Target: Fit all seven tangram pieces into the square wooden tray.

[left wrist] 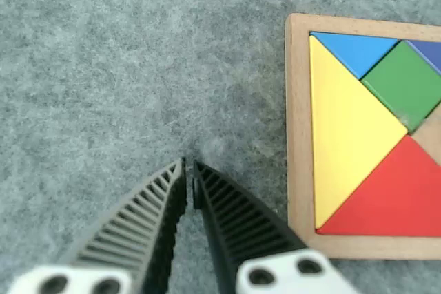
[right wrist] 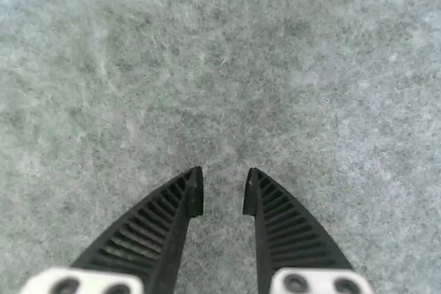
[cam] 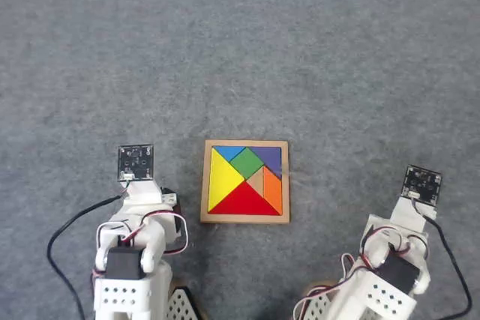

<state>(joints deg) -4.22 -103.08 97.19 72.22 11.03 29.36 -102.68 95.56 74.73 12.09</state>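
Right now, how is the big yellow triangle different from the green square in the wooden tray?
The big yellow wooden triangle has three corners; the green wooden square has four. The yellow triangle is much bigger than the green square. The triangle's long side runs along the wall of the square wooden tray, while the square sits turned like a diamond. Both lie flat inside the tray, packed among the other pieces.
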